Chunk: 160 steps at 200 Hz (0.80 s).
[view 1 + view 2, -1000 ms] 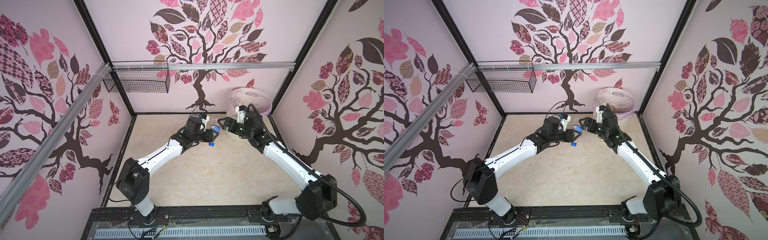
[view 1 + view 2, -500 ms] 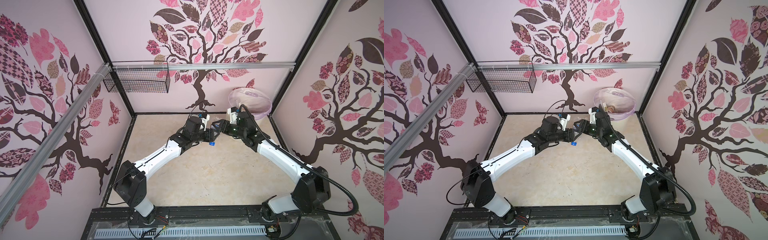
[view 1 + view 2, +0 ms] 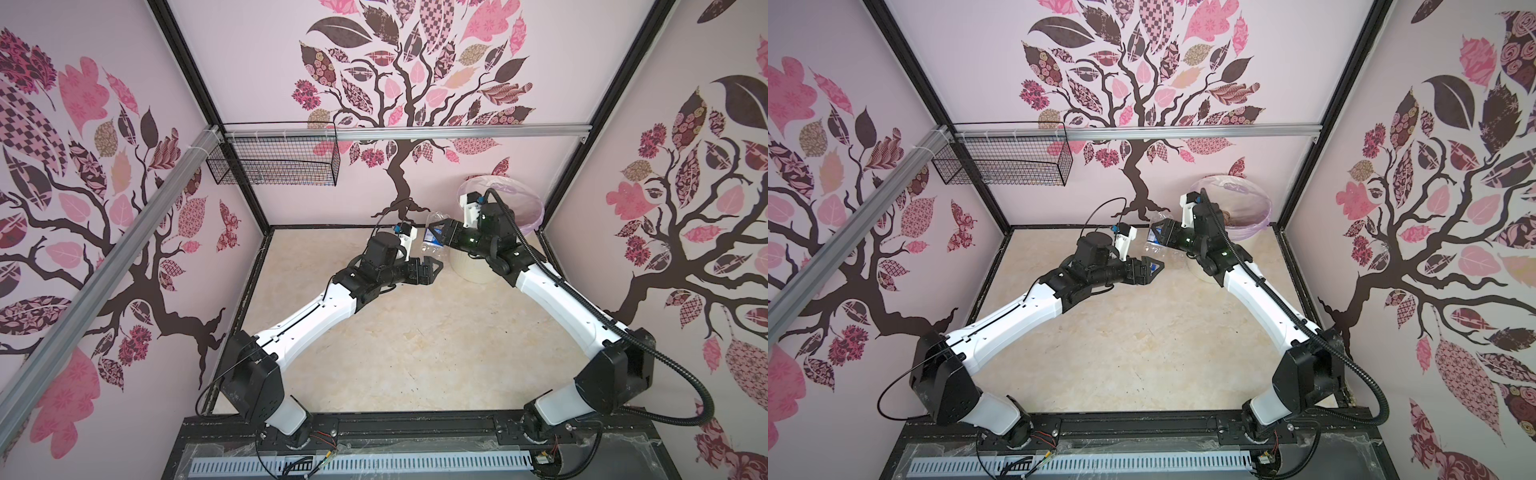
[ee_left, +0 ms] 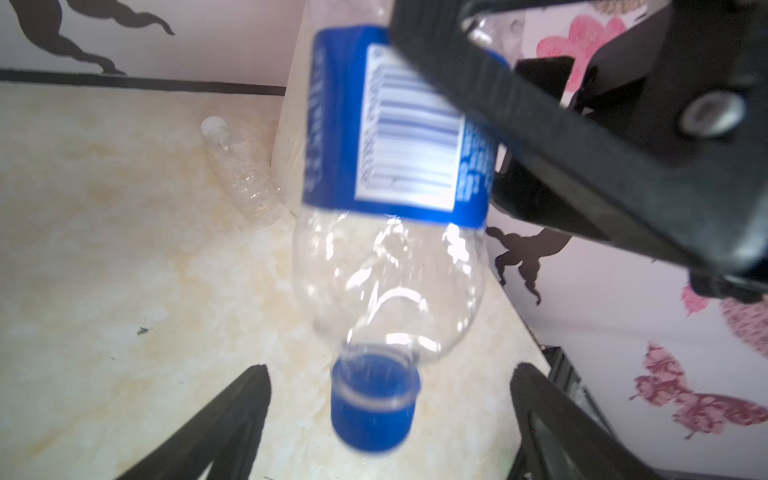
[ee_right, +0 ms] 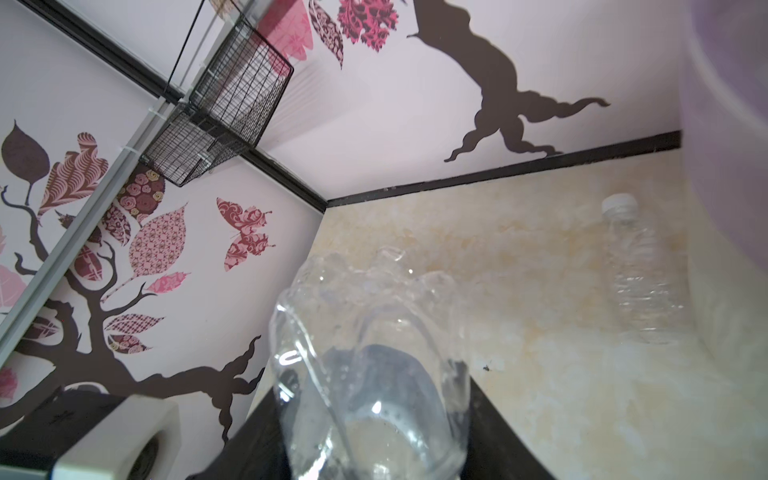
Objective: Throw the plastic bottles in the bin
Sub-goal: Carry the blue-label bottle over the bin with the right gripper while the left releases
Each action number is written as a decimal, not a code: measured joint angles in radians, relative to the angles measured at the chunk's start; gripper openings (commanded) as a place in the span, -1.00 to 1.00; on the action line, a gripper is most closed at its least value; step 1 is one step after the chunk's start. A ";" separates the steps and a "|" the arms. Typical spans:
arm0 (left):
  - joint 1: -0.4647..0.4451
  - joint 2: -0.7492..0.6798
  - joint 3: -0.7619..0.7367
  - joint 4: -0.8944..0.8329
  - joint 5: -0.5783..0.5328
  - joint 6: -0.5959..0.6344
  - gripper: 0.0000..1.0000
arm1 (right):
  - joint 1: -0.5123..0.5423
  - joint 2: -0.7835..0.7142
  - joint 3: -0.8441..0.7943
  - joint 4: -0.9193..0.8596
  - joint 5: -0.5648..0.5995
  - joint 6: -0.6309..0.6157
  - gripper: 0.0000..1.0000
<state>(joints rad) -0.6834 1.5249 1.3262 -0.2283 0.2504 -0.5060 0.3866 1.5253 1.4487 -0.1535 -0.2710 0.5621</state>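
- Left wrist camera: the left gripper (image 3: 432, 266) hangs empty, its two black fingers (image 4: 232, 419) spread wide on either side of a blue cap (image 4: 374, 407) without touching it.
- Centre, in both top views: a clear plastic bottle (image 3: 430, 235) with a blue label is held off the floor (image 3: 415, 353). Its cap end points toward the left gripper. It sits between the two arms, near the bin but not over its mouth.
- Just right of it, the right gripper (image 3: 441, 236) is clamped across the bottle's labelled middle. The right wrist camera shows the clear base jutting out beyond the jaws.
- The bottle looks empty, so it is probably very light. Its thin walls would likely dent under a hard squeeze, and the bare plastic may be slick. The label band, or the stiffer neck below the cap, seems the surest hold.
- Just left of the bin, a second bottle (image 4: 241, 174), clear with a white cap, lies on its side on the floor against the bin's foot. A pinch across its ribbed body looks open.
- Far right: the bin (image 3: 536, 203), cream with a lilac liner, stands in the back corner.
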 measured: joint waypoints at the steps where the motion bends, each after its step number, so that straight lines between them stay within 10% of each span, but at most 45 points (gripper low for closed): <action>1: 0.000 -0.002 0.000 0.000 -0.001 0.002 0.96 | -0.003 0.001 0.004 -0.003 0.002 -0.003 -0.02; 110: 0.000 -0.101 0.053 -0.065 -0.063 0.073 0.96 | -0.106 0.127 0.874 -0.340 0.404 -0.365 -0.01; 160: 0.014 -0.056 0.093 -0.066 -0.058 0.090 0.97 | -0.124 0.189 0.977 -0.291 0.619 -0.509 0.29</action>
<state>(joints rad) -0.6697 1.4693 1.4193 -0.2939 0.1921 -0.4156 0.2623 1.7145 2.4252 -0.4442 0.3477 0.0528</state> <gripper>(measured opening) 0.983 0.530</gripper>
